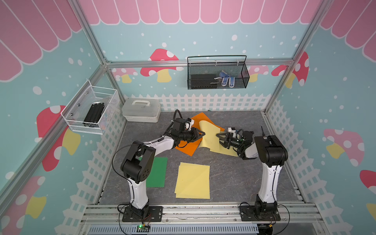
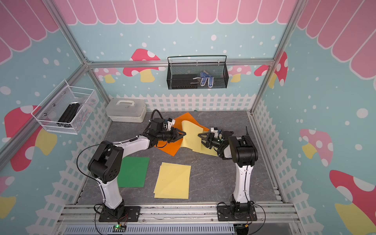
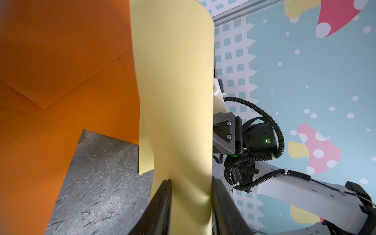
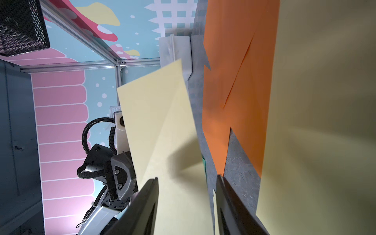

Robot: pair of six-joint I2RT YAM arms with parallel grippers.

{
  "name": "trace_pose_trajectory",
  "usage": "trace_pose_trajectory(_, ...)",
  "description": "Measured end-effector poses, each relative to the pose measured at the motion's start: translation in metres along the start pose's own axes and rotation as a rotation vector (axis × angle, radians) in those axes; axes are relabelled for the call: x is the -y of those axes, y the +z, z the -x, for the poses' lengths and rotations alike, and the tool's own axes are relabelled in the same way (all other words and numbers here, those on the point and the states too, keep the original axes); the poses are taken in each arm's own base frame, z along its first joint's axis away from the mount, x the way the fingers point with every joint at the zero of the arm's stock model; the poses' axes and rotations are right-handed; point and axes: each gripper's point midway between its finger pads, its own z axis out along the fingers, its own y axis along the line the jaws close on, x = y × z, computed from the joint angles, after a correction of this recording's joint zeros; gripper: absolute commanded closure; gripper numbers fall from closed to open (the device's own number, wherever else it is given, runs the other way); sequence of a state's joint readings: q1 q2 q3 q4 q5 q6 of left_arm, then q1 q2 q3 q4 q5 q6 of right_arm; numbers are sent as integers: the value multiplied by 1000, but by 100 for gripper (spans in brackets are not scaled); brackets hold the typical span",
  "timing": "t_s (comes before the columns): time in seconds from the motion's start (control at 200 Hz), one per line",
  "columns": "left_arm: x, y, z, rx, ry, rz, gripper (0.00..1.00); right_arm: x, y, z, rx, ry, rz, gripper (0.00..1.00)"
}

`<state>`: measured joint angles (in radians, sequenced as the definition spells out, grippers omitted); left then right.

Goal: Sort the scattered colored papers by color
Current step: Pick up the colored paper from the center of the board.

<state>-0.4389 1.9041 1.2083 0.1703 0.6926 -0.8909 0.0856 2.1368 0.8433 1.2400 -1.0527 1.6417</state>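
While the left gripper (image 1: 201,134) pinches a bowed yellow sheet (image 1: 209,133) standing upright at its tips, the right gripper (image 1: 221,140) faces it, jaws spread. Green sheet (image 1: 156,173) and yellow pile (image 1: 193,181) lie sorted nearer the arm bases than both wrists. The orange sheets (image 1: 187,147) underneath are unsorted, so I'd judge this past halfway.

Observe the black wire basket (image 1: 242,81) hung on the back wall: it holds a black box (image 1: 201,78) and a blue-and-white item (image 1: 227,79). Observe the white mesh basket (image 1: 81,124) on the left wall: it holds black bars (image 1: 94,114). A translucent handled case (image 1: 141,112), lid down, sits on the grey counter (image 1: 234,179) at its back left corner.
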Motion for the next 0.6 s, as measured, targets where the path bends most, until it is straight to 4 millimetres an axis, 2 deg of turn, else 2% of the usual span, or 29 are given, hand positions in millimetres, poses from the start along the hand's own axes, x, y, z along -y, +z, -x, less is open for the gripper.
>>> trace_pose_trajectory(0.23,0,0,0,0,1,0,63,-7,6,-9,-41,-6,12,81)
trace_pose_trajectory(0.385,0,0,0,0,0,0,60,-13,9,-13,-53,-7,19,92)
trace_pose_trajectory(0.48,-2,0,0,0,-1,2,56,-25,8,-14,-59,-24,33,100)
trace_pose_trajectory(0.6,-5,-1,3,6,-2,6,54,-47,7,-18,-62,-67,58,100)
